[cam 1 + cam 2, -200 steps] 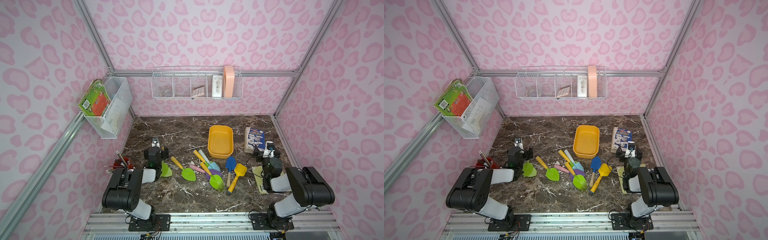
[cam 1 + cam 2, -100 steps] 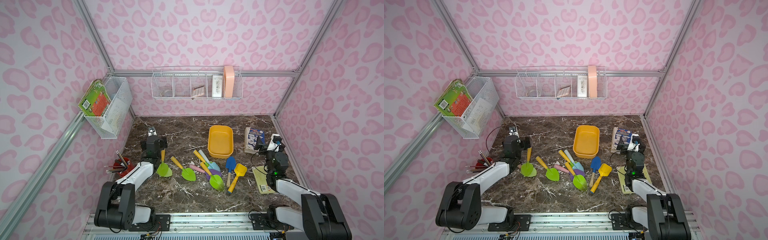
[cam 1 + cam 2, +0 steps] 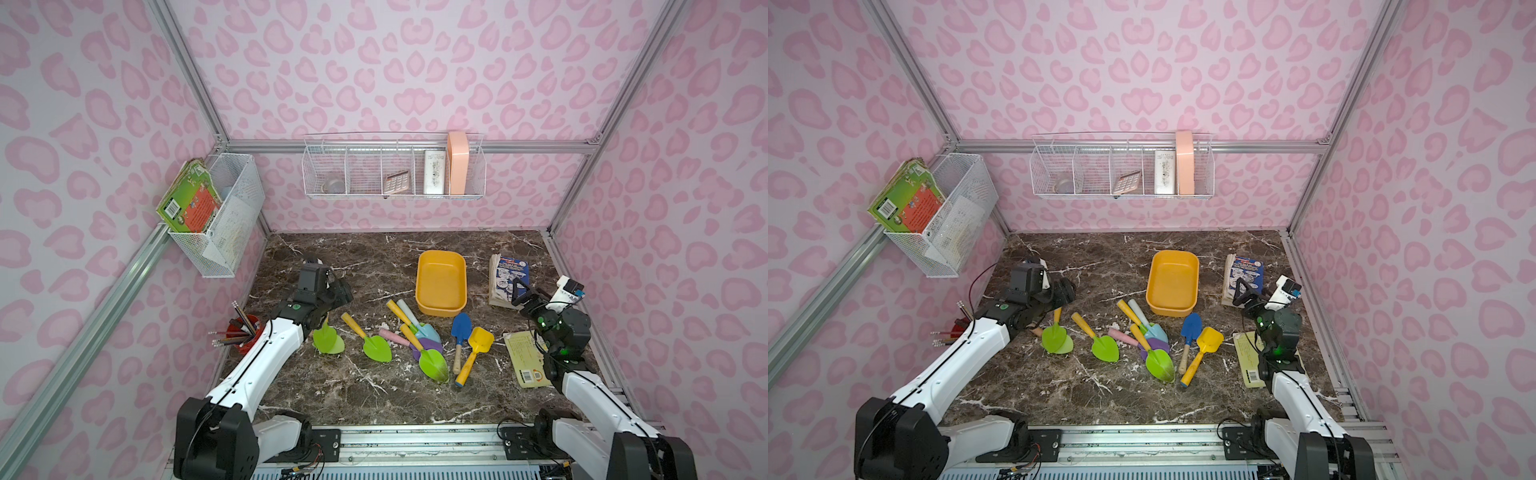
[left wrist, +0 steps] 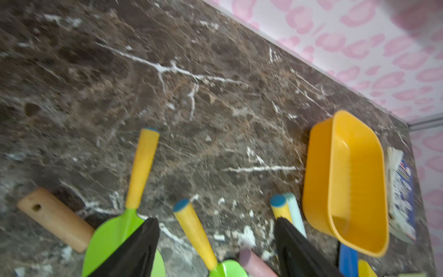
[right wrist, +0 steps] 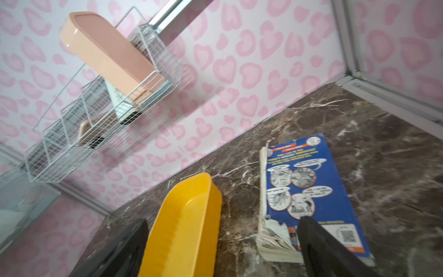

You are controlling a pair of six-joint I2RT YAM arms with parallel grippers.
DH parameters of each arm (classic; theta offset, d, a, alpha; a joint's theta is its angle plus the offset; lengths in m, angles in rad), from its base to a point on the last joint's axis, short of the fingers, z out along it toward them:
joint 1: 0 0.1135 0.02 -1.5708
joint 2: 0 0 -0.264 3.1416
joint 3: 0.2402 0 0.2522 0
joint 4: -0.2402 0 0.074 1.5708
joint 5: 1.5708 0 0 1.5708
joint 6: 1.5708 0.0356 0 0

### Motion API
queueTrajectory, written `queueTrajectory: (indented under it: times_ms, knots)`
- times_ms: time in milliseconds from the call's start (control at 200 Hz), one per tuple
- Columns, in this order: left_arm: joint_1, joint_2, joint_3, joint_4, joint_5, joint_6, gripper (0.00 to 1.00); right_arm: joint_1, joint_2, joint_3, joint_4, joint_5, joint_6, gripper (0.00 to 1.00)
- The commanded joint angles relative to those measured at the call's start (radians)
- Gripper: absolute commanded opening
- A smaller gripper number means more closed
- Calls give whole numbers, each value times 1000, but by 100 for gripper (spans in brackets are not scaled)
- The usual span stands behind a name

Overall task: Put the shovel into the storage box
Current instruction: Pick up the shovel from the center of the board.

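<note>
The yellow-orange storage box (image 3: 441, 286) (image 3: 1173, 286) stands empty at the back middle of the marble table. Several toy shovels lie in front of it: green ones (image 3: 328, 338) (image 3: 370, 340) (image 3: 428, 357), a blue one (image 3: 460, 332) and a yellow one (image 3: 476, 345). My left gripper (image 3: 340, 291) (image 4: 215, 239) hangs open above the leftmost shovels' handles, with a yellow handle (image 4: 194, 235) below the gap and nothing held. My right gripper (image 3: 520, 294) (image 5: 223, 239) is open and empty, to the right of the box (image 5: 187, 227).
A blue book (image 3: 509, 280) lies right of the box, under the right gripper. A pale booklet (image 3: 525, 357) lies beneath the right arm. A red pencil cup (image 3: 243, 332) stands at the left edge. Wire baskets (image 3: 392, 172) (image 3: 224, 224) hang on the walls.
Both arms have unfolded and reached forward from the table's front. The left gripper now hangs over the shovel handles and the right one near the book. Nothing has been picked up.
</note>
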Motion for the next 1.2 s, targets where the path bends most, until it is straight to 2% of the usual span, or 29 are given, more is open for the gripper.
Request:
queueTrajectory:
  times_ms: [0,195,315,405,490,640,985,1195]
  knots:
    - [-48,-57,-33,-146,-8,-71,81,68,17,84,-174,-106,-76,89]
    - [-140,-138,-118,-166,-49,-138,82,257,64,200,-428,-4,-141,85]
    - [-191,-140,-139,-166,-75,-163,81,370,119,281,-577,71,-191,75]
    - [-216,-120,-135,-164,-88,-164,77,437,146,318,-654,152,-195,73]
    - [-235,-99,-126,-164,-94,-179,73,471,148,318,-665,164,-184,72]
    - [-272,-69,-131,-165,-119,-230,68,529,166,325,-647,121,-185,63]
    - [-332,99,-118,-178,-177,-377,64,636,230,336,-613,163,-181,61]
    - [-332,223,-44,-176,-230,-392,59,655,234,312,-603,176,-157,61]
